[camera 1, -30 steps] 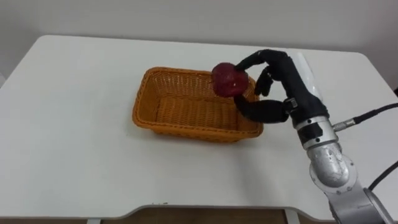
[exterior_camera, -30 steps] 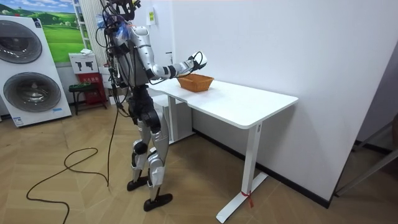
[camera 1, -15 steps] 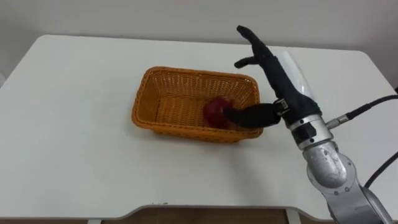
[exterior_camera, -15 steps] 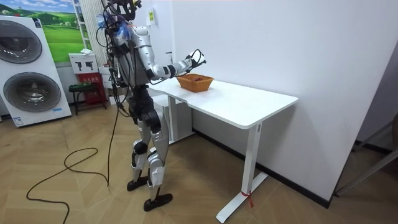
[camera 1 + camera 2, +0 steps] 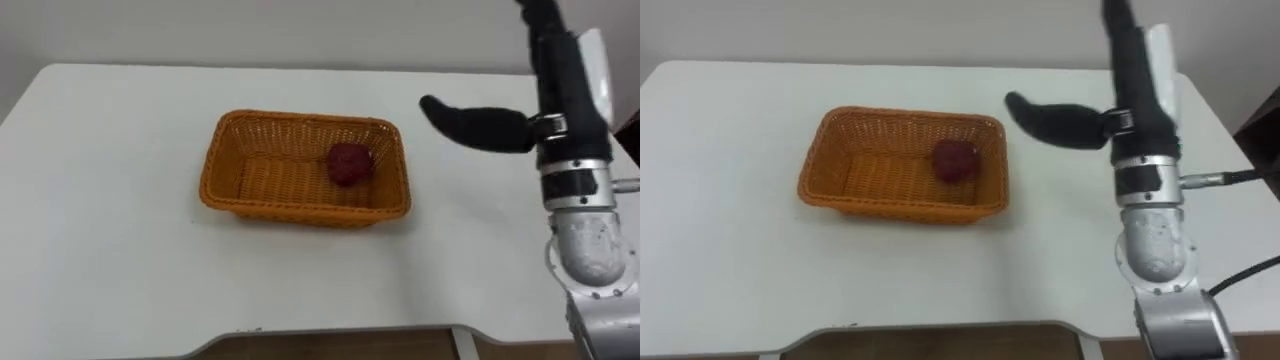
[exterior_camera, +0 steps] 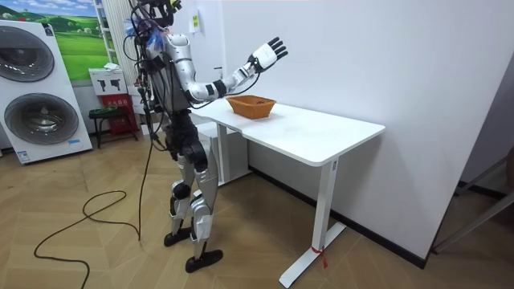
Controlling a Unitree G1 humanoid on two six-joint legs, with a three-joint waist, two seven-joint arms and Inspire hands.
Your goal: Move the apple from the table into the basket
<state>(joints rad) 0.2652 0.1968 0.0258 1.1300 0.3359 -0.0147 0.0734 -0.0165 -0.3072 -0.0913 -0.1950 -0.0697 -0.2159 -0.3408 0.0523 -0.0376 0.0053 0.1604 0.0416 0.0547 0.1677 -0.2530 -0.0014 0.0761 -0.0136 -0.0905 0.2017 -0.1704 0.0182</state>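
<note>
We've got a white table [image 5: 100, 250], and on it one wicker basket [image 5: 290, 208] (roughly mid-table).

A white table [image 6: 321, 132] stood at the centre of the room view, against a plain white wall [image 6: 385, 56] that took up the right half. A wood-patterned floor [image 6: 96, 257] ran across the bottom. At the left edge sat a white washing machine [image 6: 36, 112], with a green landscape picture [image 6: 76, 40] behind it in the upper left and a small stool [image 6: 102, 113] beside it.
</note>
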